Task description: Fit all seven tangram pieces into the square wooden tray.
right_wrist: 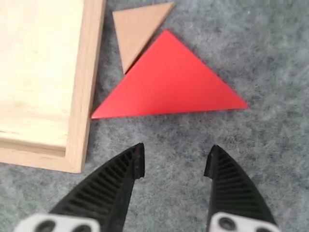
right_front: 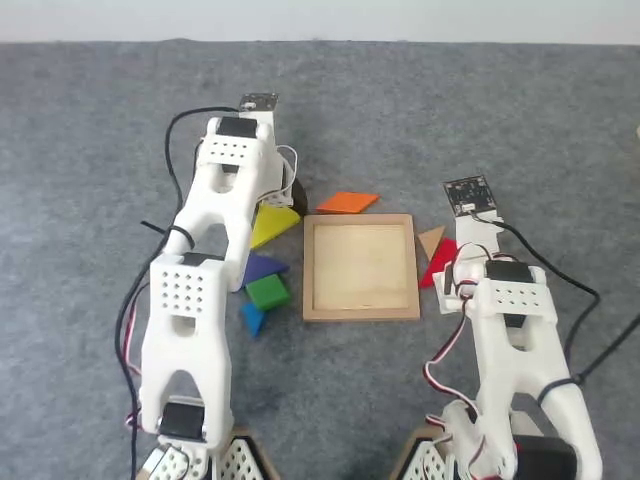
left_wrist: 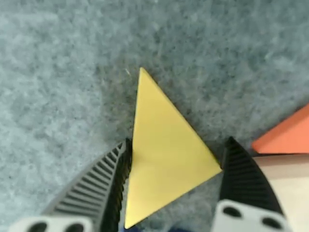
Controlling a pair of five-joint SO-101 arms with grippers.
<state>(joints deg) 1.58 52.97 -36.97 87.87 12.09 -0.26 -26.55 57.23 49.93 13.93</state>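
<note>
The square wooden tray (right_front: 360,306) lies mid-table with nothing in it. A yellow triangle (left_wrist: 164,154) lies flat on the carpet between the fingers of my left gripper (left_wrist: 178,142), which is open and straddles it, one finger at each side. An orange piece (right_front: 348,202) rests past the tray's far edge. My right gripper (right_wrist: 176,147) hangs open just short of a red triangle (right_wrist: 169,82), with a tan triangle (right_wrist: 137,26) touching it beyond. Both lie beside the tray's right wall (right_wrist: 87,82). Purple (right_front: 262,266), green (right_front: 267,291) and blue (right_front: 252,318) pieces sit left of the tray.
Grey carpet covers the whole table. The left arm (right_front: 215,230) stretches over the pieces left of the tray, partly hiding them. Black cables (right_front: 560,275) trail beside both arms. Open carpet lies in front of the tray and at the far side.
</note>
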